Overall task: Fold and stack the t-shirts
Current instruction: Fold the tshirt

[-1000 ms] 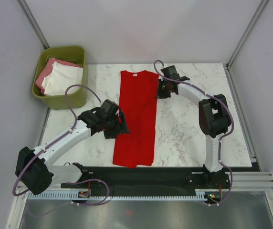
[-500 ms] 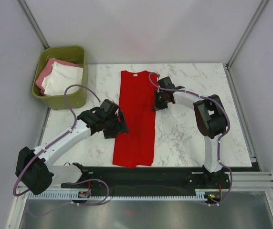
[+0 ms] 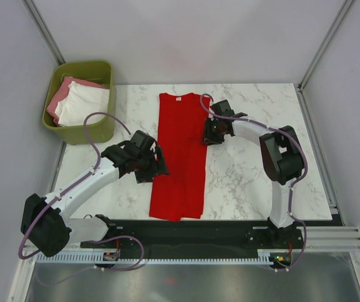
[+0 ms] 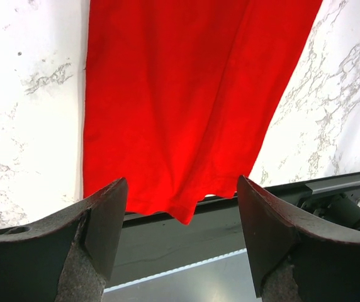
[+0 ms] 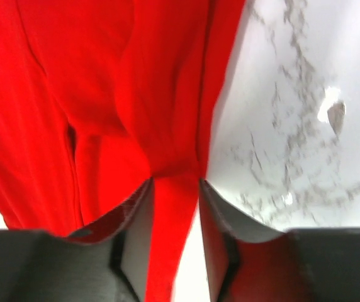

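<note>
The red t-shirt lies on the marble table as a long narrow strip, white neck label at the far end. My left gripper is open beside the strip's left edge, well above it. In the left wrist view its jaws stand wide apart with the shirt's hem between them. My right gripper is at the strip's right edge, in the far half. In the right wrist view it is partly open over a fold of the red fabric. A white tee and a pink tee lie in the bin.
The olive-green bin stands off the table's far left corner. A black rail runs along the table's near edge, and the shirt's hem hangs slightly over it. Grey walls close in the back and sides.
My right gripper has come nearer and down from above the shirt's far right corner to its right edge and begun to open. The left arm has barely moved.
</note>
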### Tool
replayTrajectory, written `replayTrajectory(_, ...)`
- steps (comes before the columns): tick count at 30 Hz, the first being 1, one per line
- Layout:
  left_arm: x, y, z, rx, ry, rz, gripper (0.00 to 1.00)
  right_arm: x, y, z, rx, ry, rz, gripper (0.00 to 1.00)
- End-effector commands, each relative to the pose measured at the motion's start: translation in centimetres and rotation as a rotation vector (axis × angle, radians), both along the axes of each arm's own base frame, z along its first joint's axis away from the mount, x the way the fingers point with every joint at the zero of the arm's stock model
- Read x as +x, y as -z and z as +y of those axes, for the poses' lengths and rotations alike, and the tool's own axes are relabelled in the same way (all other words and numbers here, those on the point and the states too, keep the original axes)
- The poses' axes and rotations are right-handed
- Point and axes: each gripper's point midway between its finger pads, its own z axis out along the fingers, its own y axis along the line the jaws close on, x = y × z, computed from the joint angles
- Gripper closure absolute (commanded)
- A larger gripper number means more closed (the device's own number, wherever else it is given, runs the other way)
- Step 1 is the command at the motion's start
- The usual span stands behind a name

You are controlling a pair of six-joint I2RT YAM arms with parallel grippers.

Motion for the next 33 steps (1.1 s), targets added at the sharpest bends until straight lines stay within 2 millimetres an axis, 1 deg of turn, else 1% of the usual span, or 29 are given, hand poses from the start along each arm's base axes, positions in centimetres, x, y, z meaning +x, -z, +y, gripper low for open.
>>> replayTrajectory(1, 0.0, 0.4, 0.5, 0.016, 0.030, 0.004, 0.21, -1.1, -2.6, -1.0, -0.005, 0.000, -0.030, 0.56)
replayTrajectory(2, 0.1, 0.6, 0.5, 0.021, 0.028, 0.010, 0.21, -1.4, -3.5, -1.2, 0.000, 0.001, -0.044, 0.55)
replayTrajectory(3, 0.3, 0.7, 0.7, 0.024, 0.023, 0.015, 0.21, -2.4, -2.7, -1.5, -0.004, 0.003, -0.019, 0.54)
replayTrajectory(4, 0.3, 0.9, 0.8, 0.030, 0.026, 0.016, 0.21, -2.8, -3.3, -1.4, 0.010, -0.002, -0.025, 0.54)
replayTrajectory(5, 0.4, 1.2, 1.0, 0.038, 0.021, 0.025, 0.21, -3.9, -2.4, -1.7, 0.010, 0.005, 0.005, 0.54)
replayTrajectory(7, 0.9, 1.5, 1.3, 0.044, 0.015, 0.026, 0.21, -4.6, -2.5, -1.7, 0.028, 0.003, 0.005, 0.54)
replayTrajectory(9, 1.2, 1.9, 1.5, 0.050, 0.010, 0.036, 0.21, -5.6, -1.6, -1.8, 0.039, 0.010, 0.029, 0.55)
replayTrajectory(12, 1.8, 2.5, 1.8, 0.053, 0.007, 0.045, 0.21, -6.6, -0.9, -1.3, 0.074, 0.009, 0.064, 0.57)
replayTrajectory(16, 2.2, 3.9, 2.3, 0.064, 0.001, 0.071, 0.21, -7.3, -0.1, -0.5, 0.080, 0.001, 0.085, 0.57)
replayTrajectory(19, 2.5, 4.4, 2.6, 0.064, -0.001, 0.077, 0.22, -7.7, 0.7, -0.2, 0.075, 0.002, 0.105, 0.58)
replayTrajectory(21, 2.8, 4.7, 2.8, 0.065, -0.005, 0.079, 0.22, -7.4, 0.7, 0.2, 0.082, 0.002, 0.101, 0.59)
replayTrajectory(22, 2.8, 4.9, 3.0, 0.069, -0.009, 0.081, 0.22, -7.5, 1.1, 0.4, 0.079, 0.004, 0.111, 0.59)
replayTrajectory(23, 3.0, 5.3, 2.9, 0.067, -0.007, 0.086, 0.22, -7.1, 1.1, 0.6, 0.082, 0.004, 0.106, 0.60)
replayTrajectory(24, 3.2, 5.5, 3.1, 0.067, -0.014, 0.090, 0.22, -6.8, 1.2, 0.4, 0.070, 0.015, 0.103, 0.61)
replayTrajectory(25, 3.4, 5.8, 3.2, 0.066, -0.015, 0.094, 0.22, -6.7, 1.9, 0.2, 0.053, 0.022, 0.114, 0.62)
replayTrajectory(26, 3.4, 6.5, 3.2, 0.068, -0.015, 0.116, 0.22, -6.0, 1.7, 0.3, 0.046, 0.030, 0.103, 0.68)
replayTrajectory(27, 4.0, 6.8, 3.3, 0.064, -0.024, 0.113, 0.23, -5.9, 2.0, -0.1, 0.029, 0.041, 0.116, 0.72)
replayTrajectory(28, 4.5, 7.0, 3.2, 0.061, -0.028, 0.114, 0.25, -5.6, 2.7, -0.6, 0.005, 0.060, 0.122, 0.77)
replayTrajectory(29, 4.6, 7.9, 3.3, 0.066, -0.031, 0.141, 0.28, -5.0, 2.5, -0.6, 0.005, 0.077, 0.121, 0.86)
replayTrajectory(30, 5.1, 8.2, 3.1, 0.065, -0.033, 0.143, 0.33, -4.6, 2.6, -1.0, 0.006, 0.092, 0.125, 0.91)
replayTrajectory(31, 5.7, 8.1, 2.9, 0.060, -0.034, 0.136, 0.36, -4.4, 3.1, -1.0, 0.010, 0.096, 0.137, 0.95)
replayTrajectory(32, 6.1, 8.3, 2.7, 0.059, -0.035, 0.138, 0.38, -3.6, 2.8, -0.9, 0.018, 0.099, 0.126, 0.98)
replayTrajectory(33, 6.3, 9.1, 2.7, 0.068, -0.036, 0.161, 0.40, -3.3, 2.8, -0.9, 0.018, 0.102, 0.126, 1.00)
